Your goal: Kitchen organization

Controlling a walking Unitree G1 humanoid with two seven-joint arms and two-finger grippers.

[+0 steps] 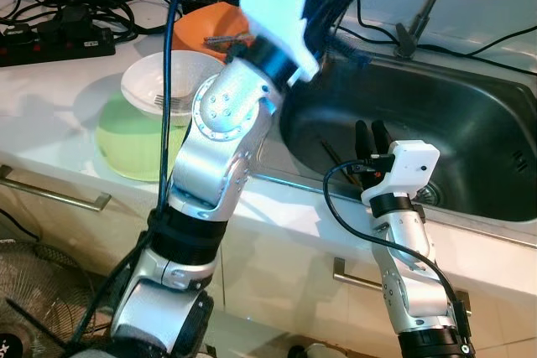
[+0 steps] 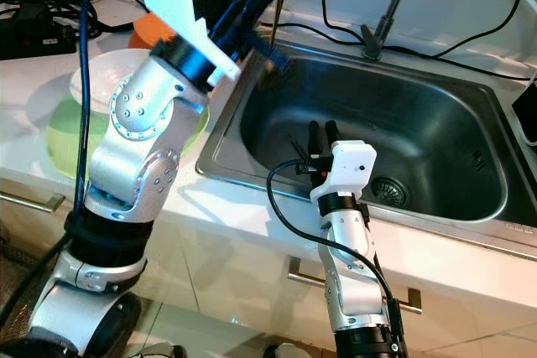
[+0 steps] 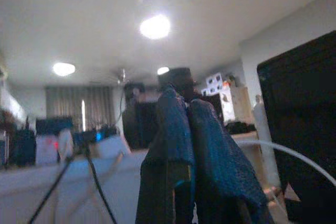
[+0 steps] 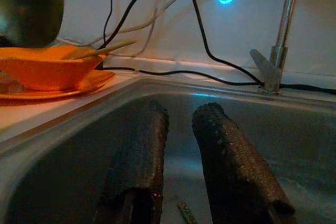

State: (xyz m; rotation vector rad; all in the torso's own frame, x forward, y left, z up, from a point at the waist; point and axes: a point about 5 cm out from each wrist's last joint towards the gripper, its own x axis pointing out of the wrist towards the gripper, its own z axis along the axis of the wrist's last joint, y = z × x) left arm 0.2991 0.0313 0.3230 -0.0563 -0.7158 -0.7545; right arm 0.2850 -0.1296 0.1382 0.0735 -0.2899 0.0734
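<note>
My right gripper (image 1: 372, 136) reaches over the front rim of the steel sink (image 1: 470, 123). Its fingers (image 4: 139, 145) stand slightly open with nothing between them. Dark thin chopsticks (image 2: 298, 150) lie on the sink floor below its fingers. My left arm is raised high over the counter. Its gripper (image 3: 186, 108) points up and away, fingers closed on a spoon. A white bowl (image 1: 151, 81) is stacked on a green plate (image 1: 126, 144) on the counter to the left. An orange bowl (image 1: 205, 27) on an orange plate sits behind them, holding utensils.
A faucet (image 1: 428, 6) rises behind the sink, and black cables run along the back wall. A power strip (image 1: 50, 44) lies at the far left of the counter. Drawer handles (image 1: 59, 197) run below the counter edge. A fan (image 1: 33, 291) stands on the floor at left.
</note>
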